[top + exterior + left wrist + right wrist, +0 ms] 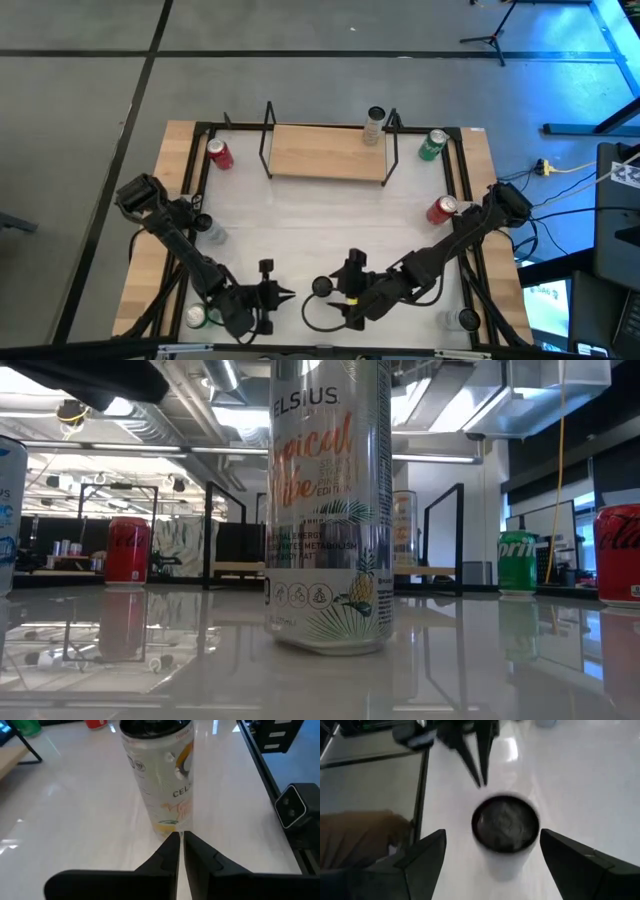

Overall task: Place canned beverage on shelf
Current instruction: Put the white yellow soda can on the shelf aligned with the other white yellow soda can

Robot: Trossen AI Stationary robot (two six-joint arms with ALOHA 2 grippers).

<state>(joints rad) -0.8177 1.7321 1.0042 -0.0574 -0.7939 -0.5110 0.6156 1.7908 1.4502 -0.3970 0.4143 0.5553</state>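
Right wrist view: can (505, 832) between the open right tool's (492, 851) fingers.

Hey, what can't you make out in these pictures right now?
- Low view: the tall can is cut off by the top edge and hides part of the shelf.
- Right wrist view: the can's label is unseen from above.
- High view: can labels are too small to read.

White table (300, 235): carries a wood shelf (325, 152) at the far edge, red can (220, 154), green can (432, 145), second red can (441, 209), tall white can (322, 287) near front. On shelf: one pale can (374, 127), right end.
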